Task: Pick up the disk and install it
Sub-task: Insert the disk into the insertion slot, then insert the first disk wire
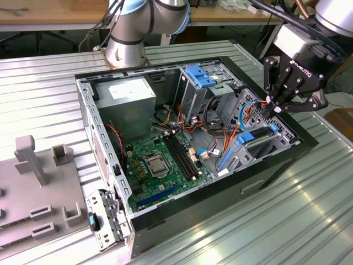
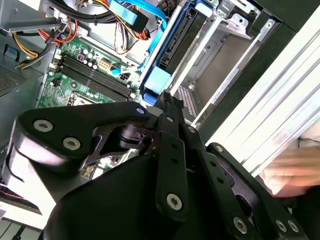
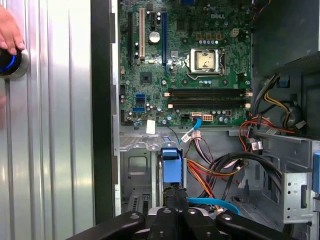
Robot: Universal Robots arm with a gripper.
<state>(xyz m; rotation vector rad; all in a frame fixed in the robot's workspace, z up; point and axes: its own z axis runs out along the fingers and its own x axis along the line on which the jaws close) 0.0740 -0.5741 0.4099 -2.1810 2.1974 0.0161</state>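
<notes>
The disk [image 1: 258, 138] stands on edge in the drive bay at the exterior view's right end of the open computer case, its bright blue carrier around a dark metal body. Both wrist views show the carrier's blue end tab [image 3: 171, 165] [image 2: 159, 80] facing me. My gripper [image 1: 269, 109] hangs just above the disk with its black fingers pressed together. In both wrist views the fingertips [image 3: 175, 192] [image 2: 166, 101] sit right at the blue tab. I see nothing held between them.
The green motherboard [image 1: 160, 160], grey power supply [image 1: 129, 96], a lighter-blue bracket [image 1: 199, 76] and bundles of cables [image 1: 220, 132] fill the case. A grey fixture [image 1: 38, 182] stands at the exterior view's left. A person's hand [image 3: 9, 30] rests on a blue-lit button [image 3: 10, 62].
</notes>
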